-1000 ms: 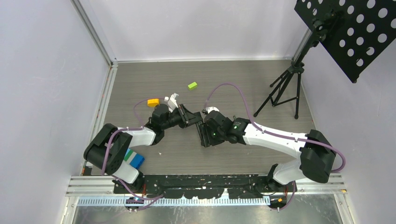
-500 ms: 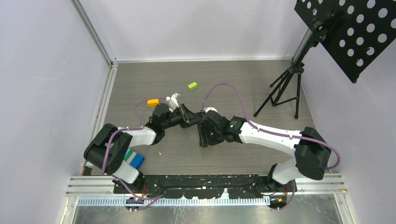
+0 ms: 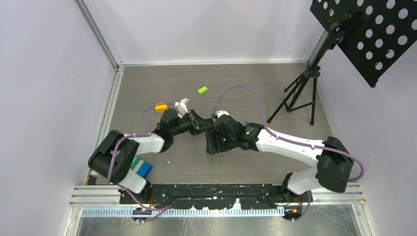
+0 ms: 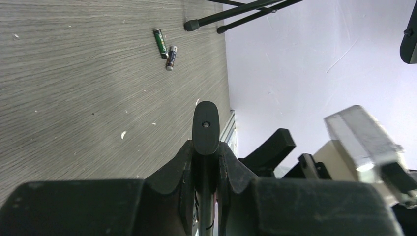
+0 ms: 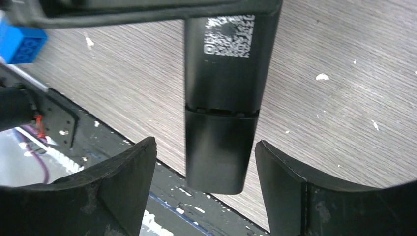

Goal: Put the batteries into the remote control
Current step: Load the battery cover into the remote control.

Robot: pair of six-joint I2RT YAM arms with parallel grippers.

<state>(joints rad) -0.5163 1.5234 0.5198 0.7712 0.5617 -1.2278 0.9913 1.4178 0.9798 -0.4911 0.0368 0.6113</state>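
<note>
The remote control is a slim black bar with a white label, held above the floor. My left gripper is shut on it, and the left wrist view shows it edge-on. My right gripper stands open around the remote's lower end, with a gap on each side of its fingers. From above, the left gripper and right gripper meet at the table's middle. Two batteries lie side by side on the floor near a tripod foot.
A black tripod carrying a perforated black plate stands at the back right. A green block and an orange piece lie behind the grippers. Blue and green blocks sit by the left arm's base.
The right gripper's jaws have spread wider around the remote's end and it has shifted slightly left. The left gripper still holds the remote in place.
</note>
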